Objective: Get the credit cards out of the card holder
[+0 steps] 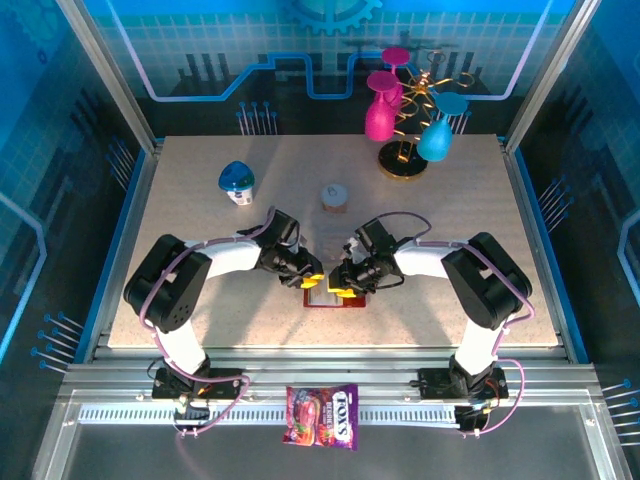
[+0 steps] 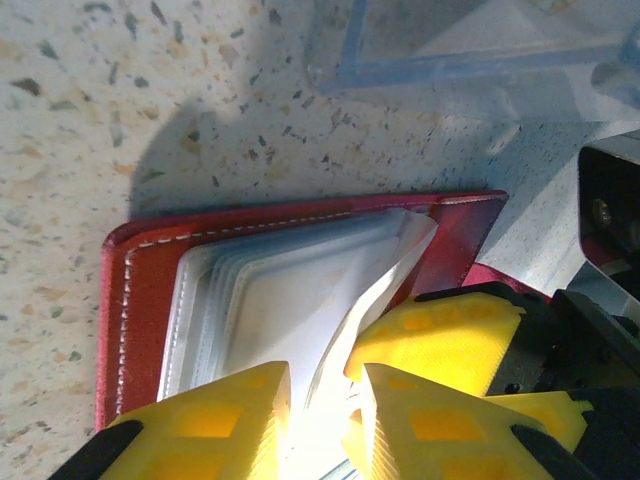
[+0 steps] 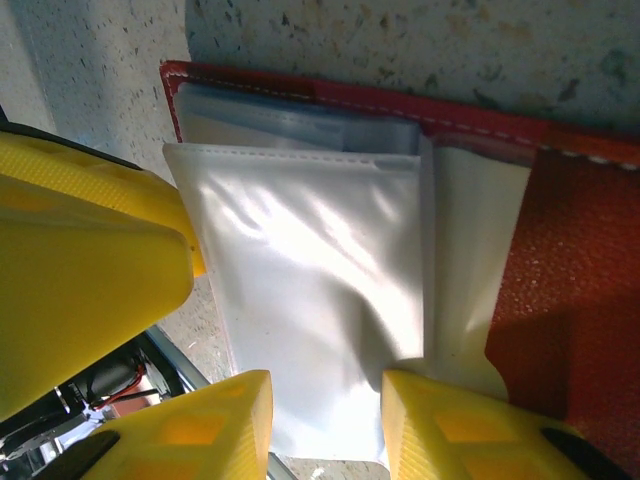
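A robotics lab test cell: left arm (image 1: 215, 262) and right arm (image 1: 440, 262) bolted to an aluminium rail (image 1: 300, 372) beside a speckled counter (image 1: 470, 190), framed by metal posts (image 1: 105, 70) and blue gear-and-circuit backdrop panels (image 1: 250, 40).

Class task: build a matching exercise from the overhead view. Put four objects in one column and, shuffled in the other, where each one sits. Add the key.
Objects
1. card holder
2. candy packet
3. blue-topped container
4. gold stand

Places
A. back right of the table
B. on the metal rail, off the table
C. back left of the table
D. near middle of the table, lying open

Pairs: 1-D, 2-B, 3-C, 4-A
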{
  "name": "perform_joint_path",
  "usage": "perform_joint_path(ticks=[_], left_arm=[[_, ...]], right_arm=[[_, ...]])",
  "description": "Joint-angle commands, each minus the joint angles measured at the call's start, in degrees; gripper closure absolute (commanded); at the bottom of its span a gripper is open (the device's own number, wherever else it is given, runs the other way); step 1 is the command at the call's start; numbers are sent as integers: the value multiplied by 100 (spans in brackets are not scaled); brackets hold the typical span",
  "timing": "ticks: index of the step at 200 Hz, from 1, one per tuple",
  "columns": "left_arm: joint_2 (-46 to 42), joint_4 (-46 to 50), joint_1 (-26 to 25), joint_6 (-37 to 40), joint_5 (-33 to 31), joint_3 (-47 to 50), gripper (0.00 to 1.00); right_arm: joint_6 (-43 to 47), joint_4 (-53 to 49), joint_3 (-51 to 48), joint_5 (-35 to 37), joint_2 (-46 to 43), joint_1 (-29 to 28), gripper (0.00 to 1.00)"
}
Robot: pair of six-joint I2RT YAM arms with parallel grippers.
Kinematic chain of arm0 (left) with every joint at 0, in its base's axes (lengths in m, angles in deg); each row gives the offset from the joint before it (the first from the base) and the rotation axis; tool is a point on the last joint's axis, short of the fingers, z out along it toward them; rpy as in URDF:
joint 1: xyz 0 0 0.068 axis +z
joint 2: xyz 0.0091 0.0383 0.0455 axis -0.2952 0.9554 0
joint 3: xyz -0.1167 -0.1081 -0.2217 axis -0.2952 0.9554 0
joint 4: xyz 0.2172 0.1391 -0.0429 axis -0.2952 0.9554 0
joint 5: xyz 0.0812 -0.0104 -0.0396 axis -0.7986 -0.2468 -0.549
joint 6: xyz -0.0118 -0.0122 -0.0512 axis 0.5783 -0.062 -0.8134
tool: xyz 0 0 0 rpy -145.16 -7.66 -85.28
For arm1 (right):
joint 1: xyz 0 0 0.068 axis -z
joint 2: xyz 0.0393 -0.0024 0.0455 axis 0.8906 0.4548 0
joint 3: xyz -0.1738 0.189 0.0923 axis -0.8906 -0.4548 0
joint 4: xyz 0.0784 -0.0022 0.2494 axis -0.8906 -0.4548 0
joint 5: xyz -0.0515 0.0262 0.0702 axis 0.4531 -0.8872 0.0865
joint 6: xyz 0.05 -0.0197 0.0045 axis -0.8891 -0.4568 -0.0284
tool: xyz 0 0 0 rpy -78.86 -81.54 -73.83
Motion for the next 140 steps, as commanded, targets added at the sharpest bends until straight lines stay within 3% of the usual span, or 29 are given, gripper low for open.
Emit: perform_joint_path(ticks=[1, 93, 140], left_arm=[[140, -31, -51, -85, 192, -27, 75], [23, 25, -95, -91, 217, -146, 77], [-52, 265, -195, -7, 227, -417, 76]], right_arm=[[-83, -78, -107, -24, -143, 51, 64], [-46, -350, -44, 58, -576, 93, 64], [195, -842, -39, 198, -1211, 486, 64]])
